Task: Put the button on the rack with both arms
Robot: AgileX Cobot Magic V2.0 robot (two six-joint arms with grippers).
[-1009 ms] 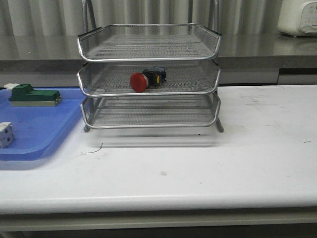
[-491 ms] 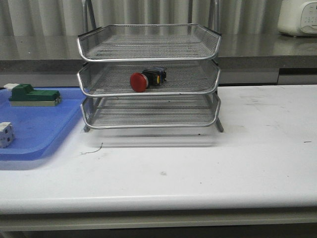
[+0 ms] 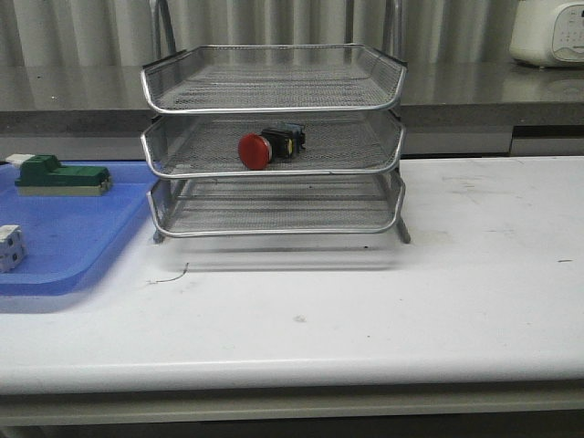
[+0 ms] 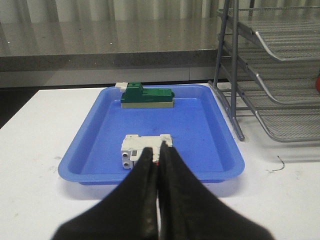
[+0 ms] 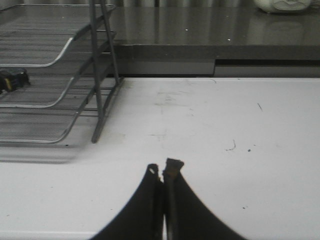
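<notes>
Front, left wrist and right wrist views of a white table [image 3: 383,301] bearing the rack and a blue tray.

Nearest, in the left wrist view, the left gripper [image 4: 158,157] hangs above the near rim of the blue tray [image 4: 100,135], its two dark fingers pressed together with nothing between them. In the right wrist view the right gripper [image 5: 163,172] hangs over bare tabletop, its fingers likewise closed together and empty. Neither arm appears in the front view.

On the near part of the table a small thin curl of wire [image 3: 171,274] lies in front of the rack. At the left, the blue tray holds a white cube-like part [image 3: 9,247] toward its front and a green-and-beige block [image 3: 62,176] toward its back; the two lie well apart.

To the right of the tray stands the rack [image 3: 274,96], three wire-mesh tiers with chrome rims on upright posts. The button [image 3: 270,147] lies on its side in the middle tier, slightly left of centre, its red cap facing the camera and its dark body pointing back; a yellow ring shows just behind the cap. The top and bottom tiers hold nothing.

Farthest back, a grey counter [image 3: 474,91] runs across the scene, with a white appliance [image 3: 547,32] at its right end.
</notes>
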